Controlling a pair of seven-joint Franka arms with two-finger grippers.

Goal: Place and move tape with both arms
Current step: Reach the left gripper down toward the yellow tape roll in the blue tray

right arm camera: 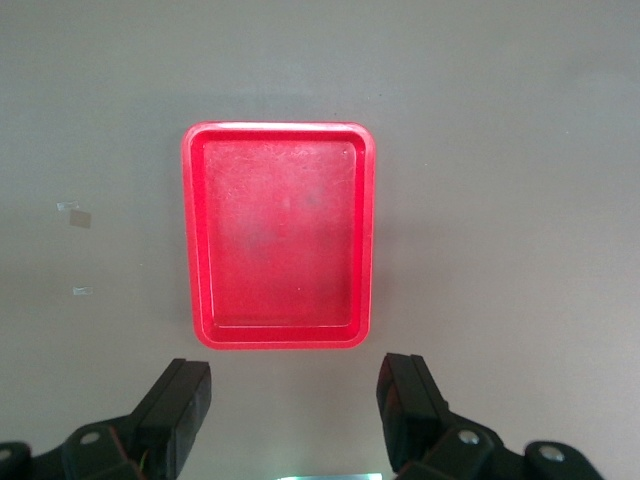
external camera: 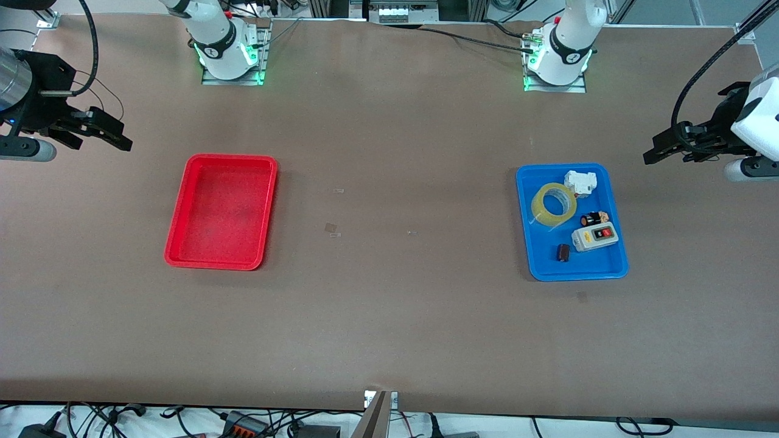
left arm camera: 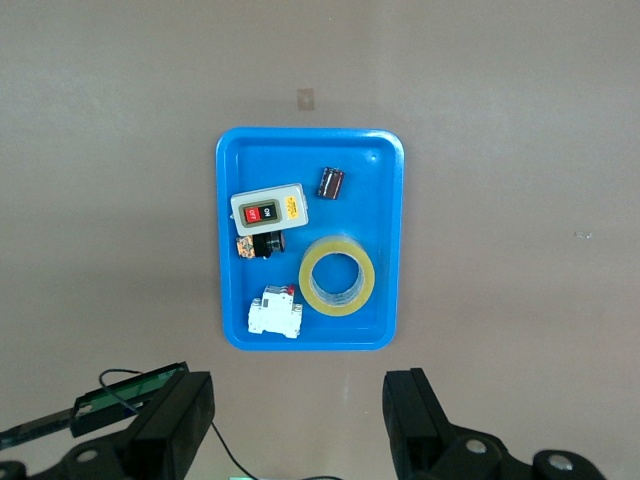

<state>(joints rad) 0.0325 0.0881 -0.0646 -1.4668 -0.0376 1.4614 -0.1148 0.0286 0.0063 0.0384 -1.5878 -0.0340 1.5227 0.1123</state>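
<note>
Your front view alone shows both arms' bases. The tape [external camera: 554,204] lies in the blue tray [external camera: 614,267] among 4 small items. Left gripper [left arm camera: 300,425] and right gripper [right arm camera: 295,415] hang spread, empty, half cut off.

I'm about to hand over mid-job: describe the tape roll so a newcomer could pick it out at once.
Find the blue rectangular plastic tray toward the left arm's end of the table. The tape lies flat in it, beside the white circuit breaker and the small black-and-tan cylinder. It is the only ring there: a wide, translucent yellowish roll with a big round hole, larger than its neighbours.
</note>
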